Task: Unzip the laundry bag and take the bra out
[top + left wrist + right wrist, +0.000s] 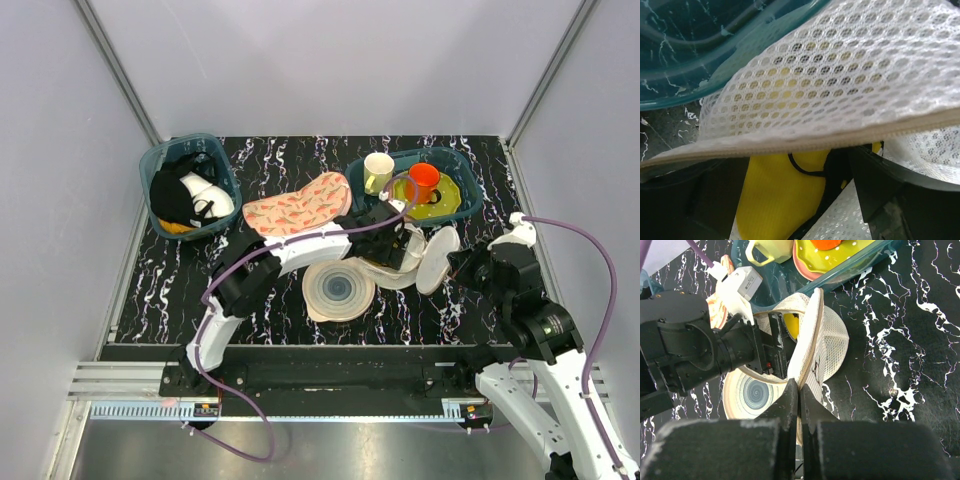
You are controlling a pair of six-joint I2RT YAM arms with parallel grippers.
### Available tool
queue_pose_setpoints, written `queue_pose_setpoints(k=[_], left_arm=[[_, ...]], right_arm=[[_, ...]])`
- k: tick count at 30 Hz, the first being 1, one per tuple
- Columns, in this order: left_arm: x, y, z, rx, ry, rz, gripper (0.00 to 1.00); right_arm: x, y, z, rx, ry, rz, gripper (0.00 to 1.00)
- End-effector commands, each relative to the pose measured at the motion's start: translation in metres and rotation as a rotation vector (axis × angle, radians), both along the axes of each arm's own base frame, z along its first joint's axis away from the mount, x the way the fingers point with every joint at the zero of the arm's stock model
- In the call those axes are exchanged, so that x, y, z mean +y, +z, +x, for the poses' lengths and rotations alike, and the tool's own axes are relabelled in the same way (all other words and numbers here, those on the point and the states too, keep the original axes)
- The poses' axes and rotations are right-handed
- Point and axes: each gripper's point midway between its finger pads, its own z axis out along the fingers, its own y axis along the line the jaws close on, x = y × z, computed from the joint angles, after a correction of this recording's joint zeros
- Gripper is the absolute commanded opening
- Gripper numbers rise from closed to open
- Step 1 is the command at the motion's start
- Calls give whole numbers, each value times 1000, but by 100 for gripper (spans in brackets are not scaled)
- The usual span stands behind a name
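A black marbled table [150,290] is carrying a teal bin [476,196] of cups and a plate, just beyond the fingers. The right gripper [799,395] is pinching the laundry bag [832,340] rim, fingers together. Inside the bag, the left gripper [800,200] is straddling the bra [770,210], fingers apart; whether they are squeezing it, I cannot tell. Only the left wrist view is showing its black strap [805,169].

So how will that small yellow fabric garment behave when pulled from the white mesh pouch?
Probably floppy: the yellow fabric garment lies in soft folds. Likely light, being thin cloth. Its thin black strap might snag on the white mesh pouch's zipper edge.
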Motion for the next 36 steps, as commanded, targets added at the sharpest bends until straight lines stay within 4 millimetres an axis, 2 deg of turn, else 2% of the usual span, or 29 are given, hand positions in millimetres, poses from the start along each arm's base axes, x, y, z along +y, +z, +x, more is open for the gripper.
queue_pose_setpoints(k=[1,3,4,6,7,8,11,12,13,15,16,17,19,21,26,27,30,32,34,36], left_arm=[[-3,-2,14,-124,54,24,89],[-5,-11,10,-133,45,47,86],[-5,-16,8,-126,37,60,74],[-9,-23,5,-117,29,74,60],[-8,-22,3,-111,34,83,38],[-8,-21,2,-108,39,84,29],[-5,13,2,-140,52,48,0],[-4,25,1,-150,54,29,0],[0,52,-4,-170,50,-11,0],[1,75,-14,-165,19,-66,0],[5,101,-19,-184,15,-110,0],[10,102,-23,-177,12,-112,0],[15,125,-29,-189,1,-161,0],[16,131,-35,-173,-20,-188,0],[-1,155,-50,-99,-108,-312,0],[-5,159,-52,-88,-111,-337,0],[-13,189,-51,-94,-125,-449,0],[-8,206,-44,-105,-109,-488,0],[-3,236,-39,-120,-105,-560,0],[0,254,-41,-138,-112,-586,0]], right_arm=[[-2,11,1,-36,-8,-5,0],[-1,12,3,-39,-3,-2,0],[0,13,4,-42,1,1,0],[2,14,6,-43,4,2,0],[3,14,7,-43,5,2,0],[3,15,8,-43,5,2,0],[2,14,8,-44,4,-1,0],[2,12,9,-39,2,-6,0],[2,10,9,-35,3,-9,0],[2,5,10,-26,-2,-9,0],[2,3,10,-20,1,-11,0],[3,1,10,-20,0,-10,0],[3,-5,13,-11,-2,-12,0],[6,-10,16,-2,1,-11,0],[10,-24,26,24,8,-20,0],[9,-37,26,45,5,-36,0],[7,-60,29,94,-9,-61,0],[11,-65,27,111,1,-42,0],[12,-63,25,95,3,-26,0],[11,-62,23,83,-2,-22,0]])
